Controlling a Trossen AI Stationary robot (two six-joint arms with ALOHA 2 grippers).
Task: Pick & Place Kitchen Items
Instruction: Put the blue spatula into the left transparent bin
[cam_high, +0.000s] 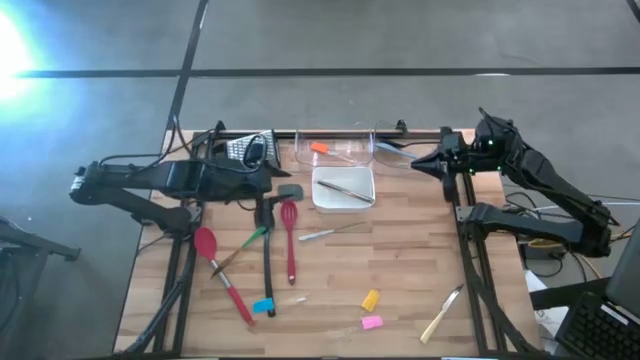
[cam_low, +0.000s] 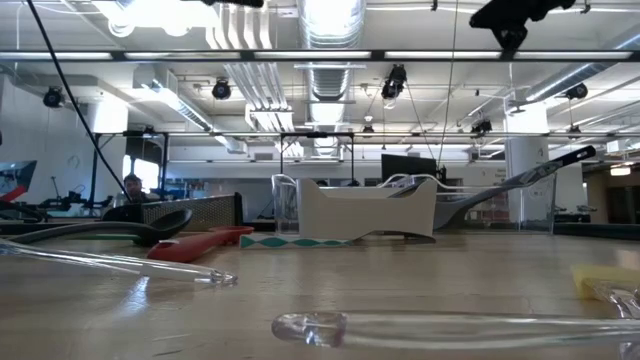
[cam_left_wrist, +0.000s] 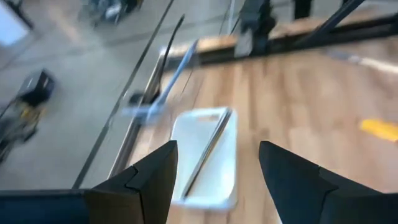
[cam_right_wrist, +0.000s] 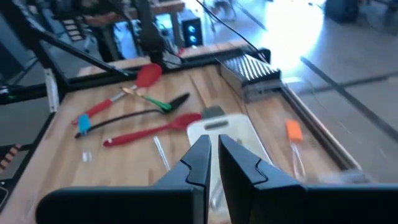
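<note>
White square tray (cam_high: 343, 189) sits at table back-centre, a thin metal utensil (cam_high: 346, 190) lying in it. Clear plastic bin (cam_high: 334, 149) directly behind tray, holding a small orange piece (cam_high: 319, 148). Steel box grater (cam_high: 243, 149) behind-left of tray. Red slotted spatula (cam_high: 289, 238) front-left of tray; yellow piece (cam_high: 371, 299) and pink piece (cam_high: 371, 322) well in front.

Red spatulas (cam_high: 290, 240) and dark spoons (cam_high: 267, 262) lie flat, fanned near the table's left edge; yellow piece (cam_high: 371, 299) and pink piece (cam_high: 371, 322) sit toward its front edge.

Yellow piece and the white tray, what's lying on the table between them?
High view: a teal-and-white-handled utensil lies between the white tray and the yellow piece.
</note>
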